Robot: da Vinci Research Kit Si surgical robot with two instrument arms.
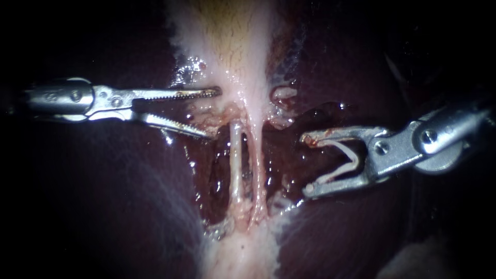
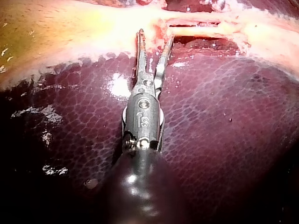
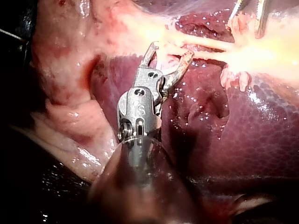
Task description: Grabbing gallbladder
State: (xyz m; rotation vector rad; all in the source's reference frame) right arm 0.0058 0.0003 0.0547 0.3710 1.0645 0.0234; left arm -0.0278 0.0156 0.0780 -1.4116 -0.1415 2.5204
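The gallbladder (image 1: 227, 36) is pale with a yellowish body and narrows downward into a neck (image 1: 250, 106). From the neck two thin pale tubes (image 1: 235, 160) run side by side over a dark raw bed. My left instrument (image 1: 214, 113) has its toothed jaws open. Their tips lie at the neck's left edge, and no tissue is gripped between them. In the left wrist view the same jaws (image 2: 155, 36) stand apart in front of the pale tissue (image 2: 70, 32). My right instrument (image 1: 306, 165) stands to the right of the tubes, jaws wide open with a pale V-shaped clip between them, and appears the same in its own wrist view (image 3: 171, 50).
Dark red liver (image 1: 103, 206) surrounds the gallbladder on both sides, its surface wet and glistening (image 2: 224, 116). Ragged pale tissue shreds (image 1: 283, 95) hang at the right of the neck. In the right wrist view a fold of pinkish tissue (image 3: 70, 107) lies beside the shaft.
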